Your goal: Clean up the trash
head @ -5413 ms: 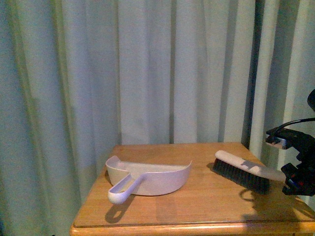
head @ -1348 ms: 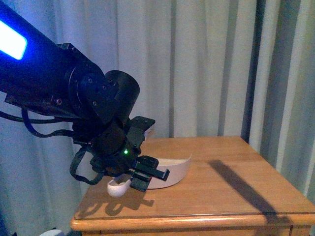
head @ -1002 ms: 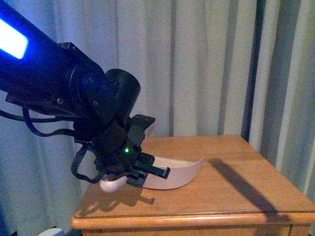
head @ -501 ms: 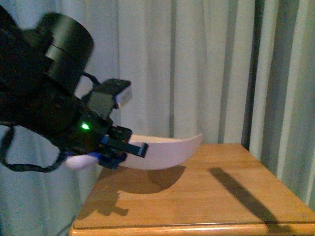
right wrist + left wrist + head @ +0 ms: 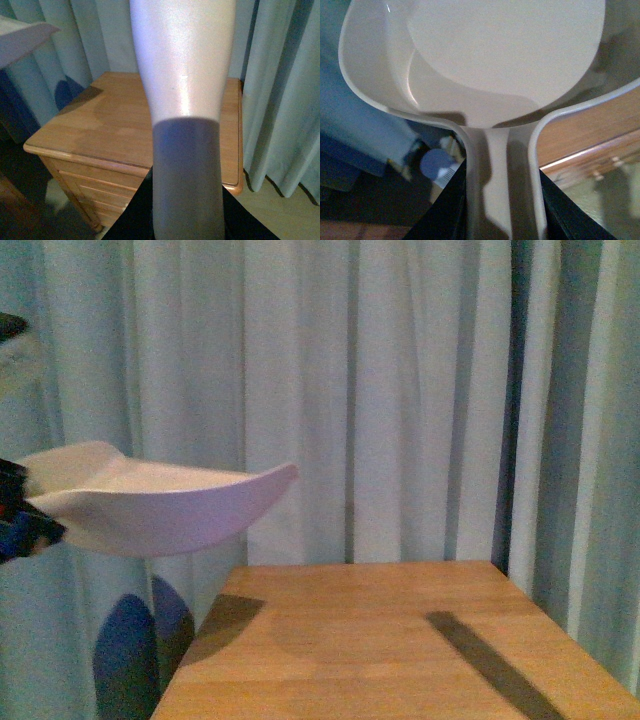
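The pale dustpan (image 5: 150, 508) hangs in the air left of the wooden nightstand (image 5: 380, 640), well above its top. My left gripper (image 5: 12, 525) shows only at the picture's edge. In the left wrist view the dustpan's handle (image 5: 500, 190) runs between the black fingers (image 5: 447, 212) of the left gripper (image 5: 502, 205), which is shut on it; the pan (image 5: 505, 55) holds nothing. My right gripper (image 5: 185, 215) is shut on the brush (image 5: 182, 75), whose pale back stands over the nightstand (image 5: 115, 120). The trash is out of view.
Pale curtains (image 5: 400, 390) hang behind the nightstand and to its right (image 5: 280, 100). Drawer fronts (image 5: 95, 190) face the floor side. A bluish round object (image 5: 436, 162) lies on the floor below the dustpan. A corner of the dustpan (image 5: 20, 40) shows in the right wrist view.
My left arm has lifted the dustpan off the nightstand, up and to the left, and has nearly left the front view. The brush that lay on the nightstand earlier is gone from it.
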`<state>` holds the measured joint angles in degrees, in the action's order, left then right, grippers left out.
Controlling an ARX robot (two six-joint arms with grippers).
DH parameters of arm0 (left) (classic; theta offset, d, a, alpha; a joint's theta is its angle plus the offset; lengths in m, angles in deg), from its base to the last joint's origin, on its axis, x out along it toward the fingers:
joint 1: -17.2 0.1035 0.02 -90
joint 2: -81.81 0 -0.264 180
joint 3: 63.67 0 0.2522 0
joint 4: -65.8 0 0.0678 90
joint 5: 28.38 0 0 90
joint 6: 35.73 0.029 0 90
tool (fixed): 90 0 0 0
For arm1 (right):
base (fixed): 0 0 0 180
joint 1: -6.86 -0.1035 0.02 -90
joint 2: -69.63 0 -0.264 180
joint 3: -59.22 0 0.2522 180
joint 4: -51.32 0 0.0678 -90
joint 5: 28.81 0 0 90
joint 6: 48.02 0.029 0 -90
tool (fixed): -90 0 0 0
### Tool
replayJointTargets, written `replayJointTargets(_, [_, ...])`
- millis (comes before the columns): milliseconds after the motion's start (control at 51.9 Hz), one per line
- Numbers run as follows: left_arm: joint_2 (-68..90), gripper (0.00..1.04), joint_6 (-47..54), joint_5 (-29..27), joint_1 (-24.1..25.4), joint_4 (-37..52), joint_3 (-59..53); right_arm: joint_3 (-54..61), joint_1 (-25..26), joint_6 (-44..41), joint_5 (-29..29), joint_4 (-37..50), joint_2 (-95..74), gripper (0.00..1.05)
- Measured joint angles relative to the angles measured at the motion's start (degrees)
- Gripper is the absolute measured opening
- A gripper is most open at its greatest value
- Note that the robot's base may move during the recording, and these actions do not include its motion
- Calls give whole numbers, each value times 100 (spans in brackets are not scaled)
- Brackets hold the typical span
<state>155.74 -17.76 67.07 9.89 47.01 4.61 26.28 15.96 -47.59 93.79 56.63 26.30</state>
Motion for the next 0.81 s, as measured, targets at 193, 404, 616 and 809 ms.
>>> replayJointTargets(193, [-1386,28,83,343,549,181,-839,0,0,0,0,0,0,18])
replayJointTargets(404, [-3213,28,81,1071,1285,-118,-1679,0,0,0,0,0,0,18])
replayJointTargets(616, [-4275,28,-61,1878,2341,-151,-2142,0,0,0,0,0,0,18])
replayJointTargets(809, [-5104,28,-330,2312,2848,-175,-2389,0,0,0,0,0,0,18])
